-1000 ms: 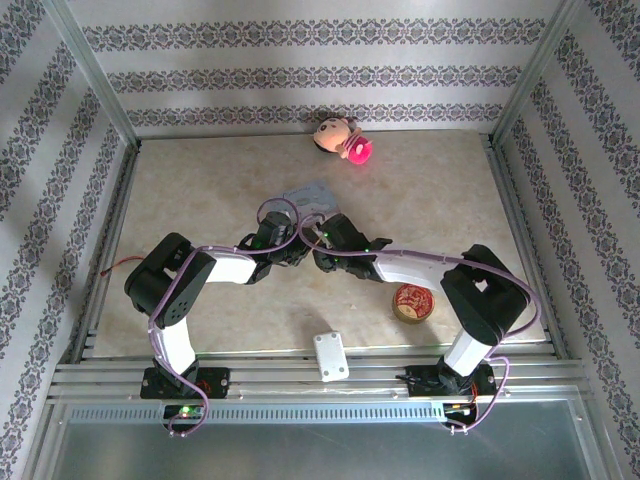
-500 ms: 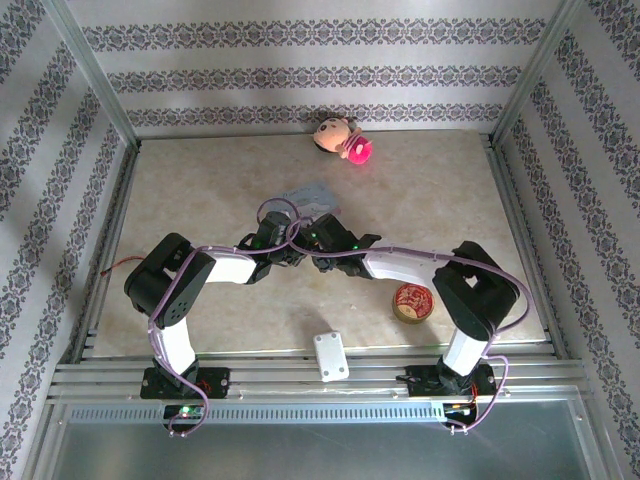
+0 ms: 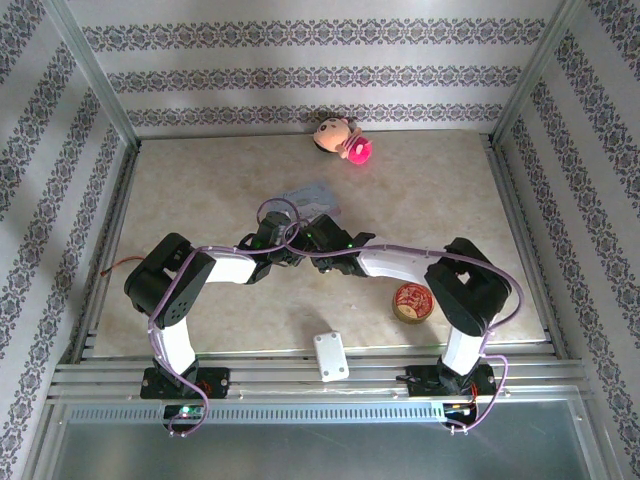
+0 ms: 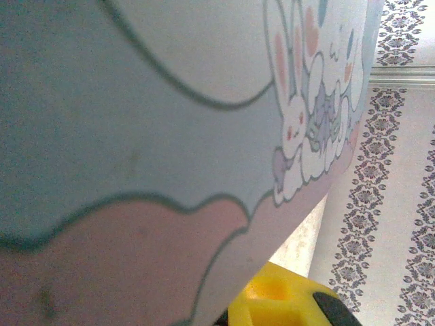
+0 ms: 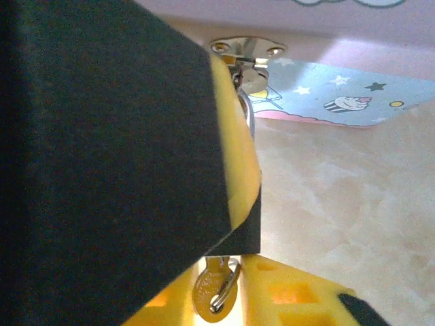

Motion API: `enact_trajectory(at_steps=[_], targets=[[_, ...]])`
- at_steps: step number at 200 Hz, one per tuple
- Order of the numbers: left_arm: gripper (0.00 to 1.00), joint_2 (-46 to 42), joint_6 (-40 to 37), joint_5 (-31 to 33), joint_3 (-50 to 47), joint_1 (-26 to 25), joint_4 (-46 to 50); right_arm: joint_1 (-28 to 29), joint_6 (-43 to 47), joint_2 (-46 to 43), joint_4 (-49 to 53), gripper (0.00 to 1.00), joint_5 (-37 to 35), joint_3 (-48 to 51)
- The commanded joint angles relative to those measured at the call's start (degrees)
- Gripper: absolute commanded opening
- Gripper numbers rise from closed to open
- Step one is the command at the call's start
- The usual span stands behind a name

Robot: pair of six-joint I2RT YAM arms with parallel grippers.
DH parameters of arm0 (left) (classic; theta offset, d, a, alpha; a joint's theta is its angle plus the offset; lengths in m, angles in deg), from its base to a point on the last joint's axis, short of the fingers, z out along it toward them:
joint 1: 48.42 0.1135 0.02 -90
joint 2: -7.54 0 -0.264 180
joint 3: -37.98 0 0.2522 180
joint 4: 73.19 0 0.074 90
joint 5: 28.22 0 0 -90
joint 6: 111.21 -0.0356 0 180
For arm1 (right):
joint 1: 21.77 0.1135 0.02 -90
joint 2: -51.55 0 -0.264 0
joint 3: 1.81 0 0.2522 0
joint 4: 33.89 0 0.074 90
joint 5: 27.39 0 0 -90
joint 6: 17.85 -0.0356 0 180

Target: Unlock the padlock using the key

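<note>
Step in hand, as I read it: turn the key. The small brass key on a split ring sits in the narrow gap between the right gripper's fingers, just below the silver hasp plate of the pale-blue printed tin. I can't tell if it's clamped yet.

The tiny metal padlock hangs at that hasp. I see only a thin grey sliver; the body is behind the black pad.

The left gripper is at the tin's near-left side, jaws all but closed. I can't tell if they pinch the tin.

I'd seat the key head square, twist on its own axis without pulling, and keep the tin steady.

Count:
- one pale-blue tin
- one padlock
- one key
- one round red tin, near-right of the pale-blue tin
- one pink-faced doll, beyond it
- one white block, nearer than it
- two arms
</note>
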Motion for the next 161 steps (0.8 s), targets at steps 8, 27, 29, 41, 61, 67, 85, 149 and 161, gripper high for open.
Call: enact_trajectory(at_steps=[8, 27, 29, 41, 61, 67, 85, 149, 161], targets=[[0.07, -1.48, 1.49, -3.24, -0.17, -0.05, 2.11, 1.02, 0.59, 1.54, 0.08, 0.03, -1.82, -1.7], [0.07, -1.63, 1.39, -3.45, -0.25, -0.05, 2.53, 0.96, -0.08, 0.83, -0.19, 0.0, -1.54, -1.29], [0.07, -1.62, 1.34, -3.46, -0.25, -0.05, 2.61, 0.9, -0.24, 0.63, -0.24, 0.0, -1.28, -1.22], [0.1, -1.82, 1.35, -3.79, -0.51, -0.05, 3.05, 0.19, -1.48, -0.28, -1.22, 0.0, 1.11, -0.49], [0.31, -1.96, 1.81, -4.18, -1.71, -0.05, 2.53, -2.24, -4.31, -2.04, -4.14, 0.0, 7.07, 1.84], [0.38, -2.12, 2.06, -4.21, -2.14, -0.05, 2.33, -3.02, -5.21, -2.57, -4.95, 0.0, 8.81, 2.71], [0.52, -2.75, 2.18, -4.51, -3.09, 0.04, 2.44, -5.28, -7.81, -3.56, -7.91, 0.0, 14.21, 4.71], [0.76, -8.49, 0.69, -3.05, -5.17, 0.81, 4.88, -9.16, -14.05, -4.49, -14.52, 0.0, 22.25, 8.35], [0.81, -10.65, -1.07, -1.88, -5.03, 0.89, 7.2, -9.43, -15.08, -4.59, -15.68, 0.0, 23.02, 8.76]])
